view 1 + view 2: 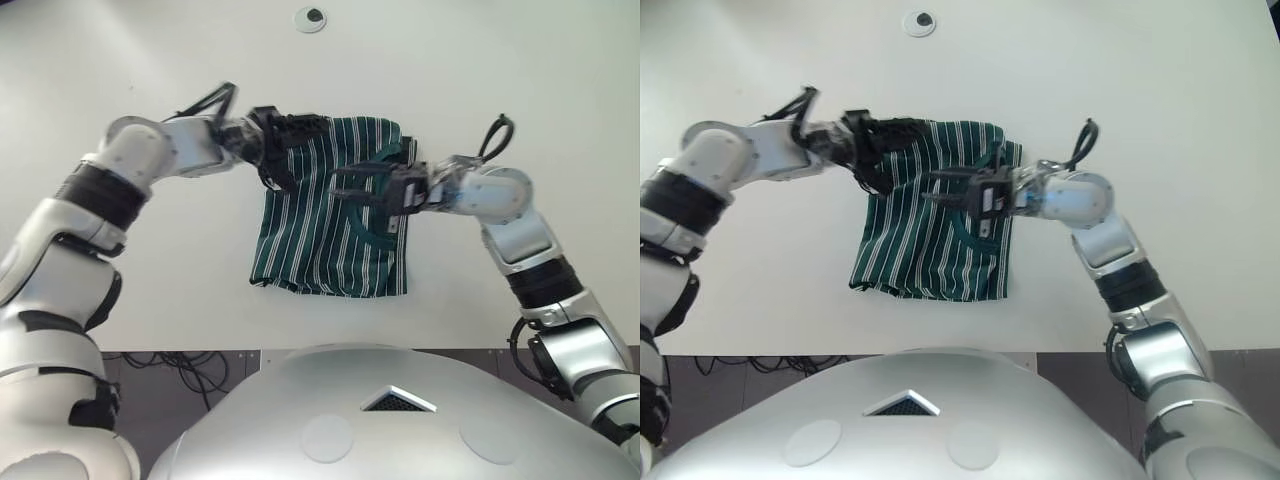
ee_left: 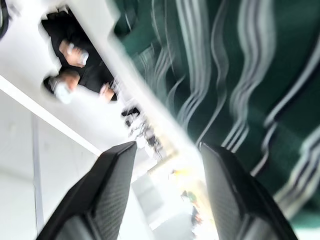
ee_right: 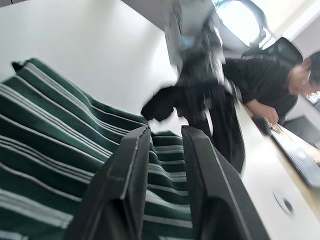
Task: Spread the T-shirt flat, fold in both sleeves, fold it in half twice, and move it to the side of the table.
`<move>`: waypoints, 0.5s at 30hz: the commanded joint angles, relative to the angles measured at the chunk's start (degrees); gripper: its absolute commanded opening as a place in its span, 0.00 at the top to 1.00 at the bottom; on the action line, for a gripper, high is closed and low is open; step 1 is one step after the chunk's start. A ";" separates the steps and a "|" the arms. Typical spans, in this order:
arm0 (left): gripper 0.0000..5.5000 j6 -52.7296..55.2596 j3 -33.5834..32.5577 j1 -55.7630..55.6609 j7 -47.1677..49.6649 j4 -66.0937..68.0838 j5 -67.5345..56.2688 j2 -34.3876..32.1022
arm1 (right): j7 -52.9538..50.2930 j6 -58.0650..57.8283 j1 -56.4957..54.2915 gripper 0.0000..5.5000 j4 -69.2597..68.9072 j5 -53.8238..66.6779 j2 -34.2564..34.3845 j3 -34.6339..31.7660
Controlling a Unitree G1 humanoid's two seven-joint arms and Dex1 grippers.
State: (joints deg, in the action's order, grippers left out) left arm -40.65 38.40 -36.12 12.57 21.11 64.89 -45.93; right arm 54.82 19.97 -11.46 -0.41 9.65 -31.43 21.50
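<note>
Left eye view: green striped T-shirt

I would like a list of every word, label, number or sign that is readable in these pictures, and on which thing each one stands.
No text can be read in these pictures.
T-shirt: only white stripes on green, no print visible.
Right tool: a small pale patch on its body, too small to read.
Round insert in the table: no legible mark.
</note>
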 commanded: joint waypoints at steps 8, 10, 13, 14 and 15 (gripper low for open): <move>0.54 -8.70 -17.67 40.22 -21.22 -14.11 -52.43 -21.01 | 8.71 -1.66 21.52 0.75 -1.25 7.36 -16.09 -15.13; 0.48 -10.14 -17.58 46.78 -24.17 -13.71 -54.90 -22.31 | 9.78 0.17 24.94 0.68 -0.78 7.05 -17.45 -16.84; 0.42 -10.62 -16.72 52.30 -26.47 -12.97 -51.20 -19.12 | 9.65 4.45 28.89 0.61 -0.29 4.57 -17.73 -17.65; 0.39 -10.70 -16.73 53.04 -26.80 -12.95 -49.16 -17.96 | 9.34 6.73 29.42 0.58 0.54 2.87 -17.31 -17.27; 0.36 -10.96 -17.13 53.48 -26.85 -13.13 -47.62 -16.97 | 8.83 9.41 29.73 0.57 1.70 0.38 -16.75 -16.30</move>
State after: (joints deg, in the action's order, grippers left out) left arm -51.74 21.40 16.50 -13.00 8.00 13.36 -64.54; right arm 64.43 25.12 17.97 -0.25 13.96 -48.20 4.57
